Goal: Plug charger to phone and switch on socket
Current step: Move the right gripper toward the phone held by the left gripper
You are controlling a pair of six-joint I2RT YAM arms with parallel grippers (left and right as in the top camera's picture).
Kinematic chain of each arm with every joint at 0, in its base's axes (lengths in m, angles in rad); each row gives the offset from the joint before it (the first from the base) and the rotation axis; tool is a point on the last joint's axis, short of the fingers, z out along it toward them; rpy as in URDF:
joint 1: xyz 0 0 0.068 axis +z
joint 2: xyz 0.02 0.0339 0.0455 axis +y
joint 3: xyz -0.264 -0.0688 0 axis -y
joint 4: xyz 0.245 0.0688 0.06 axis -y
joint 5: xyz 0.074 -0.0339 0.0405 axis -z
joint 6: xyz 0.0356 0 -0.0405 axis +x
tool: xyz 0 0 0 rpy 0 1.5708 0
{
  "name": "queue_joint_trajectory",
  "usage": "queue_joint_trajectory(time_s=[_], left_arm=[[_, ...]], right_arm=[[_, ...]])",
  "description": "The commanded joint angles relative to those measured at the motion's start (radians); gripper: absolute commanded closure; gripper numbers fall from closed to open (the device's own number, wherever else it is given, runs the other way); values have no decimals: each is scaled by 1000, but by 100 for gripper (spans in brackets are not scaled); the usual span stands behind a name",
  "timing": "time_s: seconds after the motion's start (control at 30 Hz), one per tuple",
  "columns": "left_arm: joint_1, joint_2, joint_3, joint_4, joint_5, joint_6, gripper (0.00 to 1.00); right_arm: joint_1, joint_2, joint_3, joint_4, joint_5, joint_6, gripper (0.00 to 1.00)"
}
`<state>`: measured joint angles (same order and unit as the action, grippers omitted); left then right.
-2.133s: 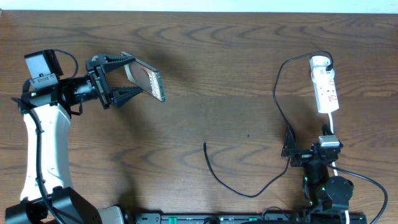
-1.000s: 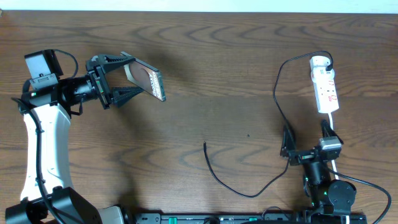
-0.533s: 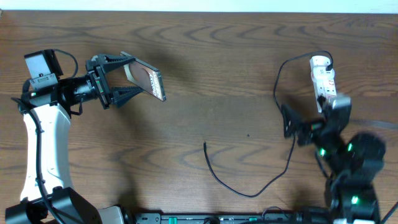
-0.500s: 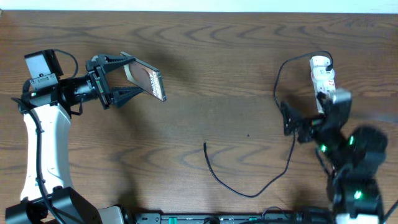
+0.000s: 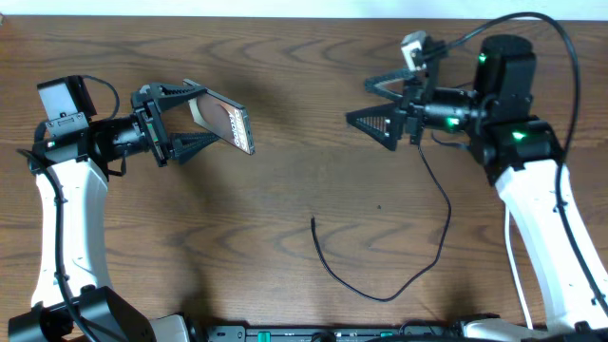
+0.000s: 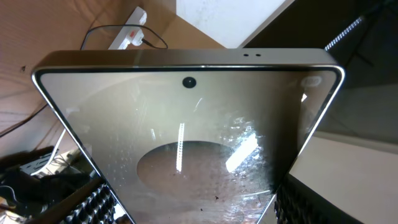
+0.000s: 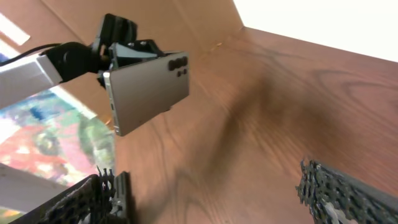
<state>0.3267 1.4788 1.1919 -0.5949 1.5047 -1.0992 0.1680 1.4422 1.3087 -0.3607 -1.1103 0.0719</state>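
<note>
The left hand [image 5: 201, 116] is clamped on the phone [image 5: 234, 126], which it holds tilted on edge above the desk [image 5: 304, 161] toward the far left corner. The right hand [image 5: 358, 102] hangs by the far edge, right of the middle. Its fingers are spread wide with nothing between them, and they point at the phone. The charger [image 5: 380, 298] lies in a loop toward the near edge, its free plug end near the desk's middle. The socket [image 6: 129, 32] shows only as a small white strip in the left wrist view, seemingly by the far right corner.

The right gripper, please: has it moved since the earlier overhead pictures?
Yes. The right gripper moved from the table's near edge toward its far edge, leftward.
</note>
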Motion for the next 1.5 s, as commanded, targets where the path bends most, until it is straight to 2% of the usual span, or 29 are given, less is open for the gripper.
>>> queue_joint_trajectory(time_s=[0.0,0.17,0.37,0.67,1.47], left_arm=[[4,-20,38,5,28,14,93],[4,-20,38,5,28,14,93],[4,-20,38,5,27,14,93],[3,-20,38,5,2,17,93],[-7,-20,38,5,1,18,93]], right_arm=[[50,20,19,49,-43,69,1],[105,21,19,84,16,70,1],[223,23,19,84,232,161,1],[397,23,19,96,489,166,1],[554,25,19,188,575,159,1]])
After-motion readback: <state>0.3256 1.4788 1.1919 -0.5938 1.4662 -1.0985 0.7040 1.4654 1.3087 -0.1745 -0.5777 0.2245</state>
